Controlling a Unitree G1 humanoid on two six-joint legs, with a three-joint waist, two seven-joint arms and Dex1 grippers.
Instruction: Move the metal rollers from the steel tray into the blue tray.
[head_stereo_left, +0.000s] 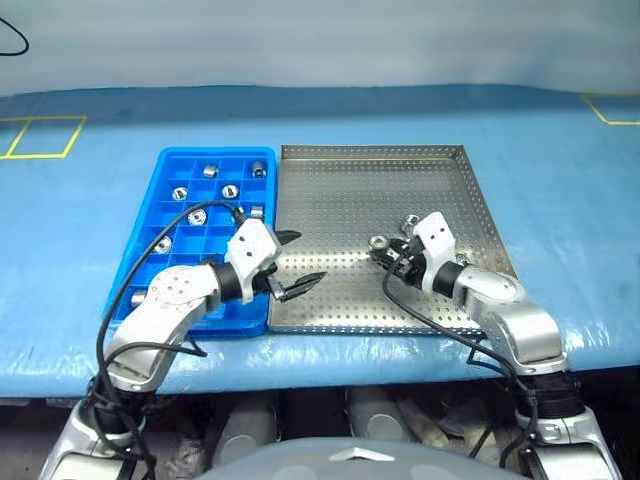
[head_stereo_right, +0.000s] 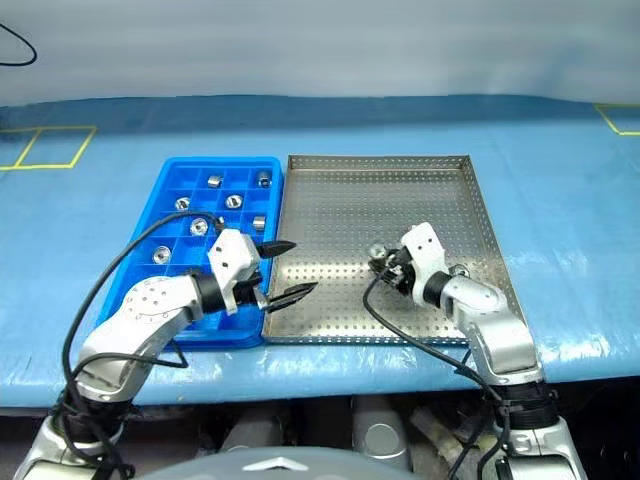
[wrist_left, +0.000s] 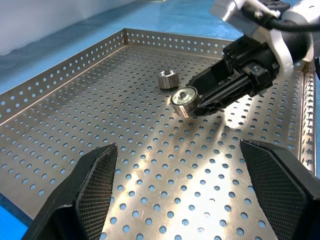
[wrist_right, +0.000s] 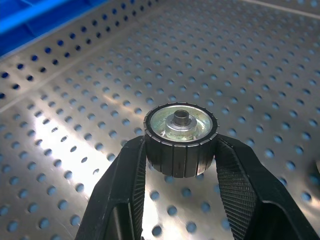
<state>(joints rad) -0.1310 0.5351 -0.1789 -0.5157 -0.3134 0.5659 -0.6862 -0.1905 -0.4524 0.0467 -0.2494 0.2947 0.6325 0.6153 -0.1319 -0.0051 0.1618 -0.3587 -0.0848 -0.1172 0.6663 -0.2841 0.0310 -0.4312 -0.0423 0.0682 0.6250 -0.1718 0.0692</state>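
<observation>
A metal roller (wrist_right: 180, 138) is clamped in the right tool (head_stereo_left: 383, 250) above the steel tray (head_stereo_left: 350, 190). The left tool (head_stereo_left: 297, 262) is held spread wide, empty, at the blue tray's (head_stereo_left: 160, 185) edge. Several compartments are hidden by the left arm.

head stereo pair looking down, wrist cameras close (sharing steel tray (head_stereo_left: 330, 190))

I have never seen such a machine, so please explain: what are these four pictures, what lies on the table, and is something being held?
It is a two-armed robot. Two pictures look down from its head; two come from cameras on its wrists. On the blue cloth lie a bright blue plastic compartment tray, holding several small silver metal rollers, and a large perforated steel tray. The right pincer is shut on one roller. The left pincer is open and holds nothing. Another roller lies on the steel tray.
</observation>
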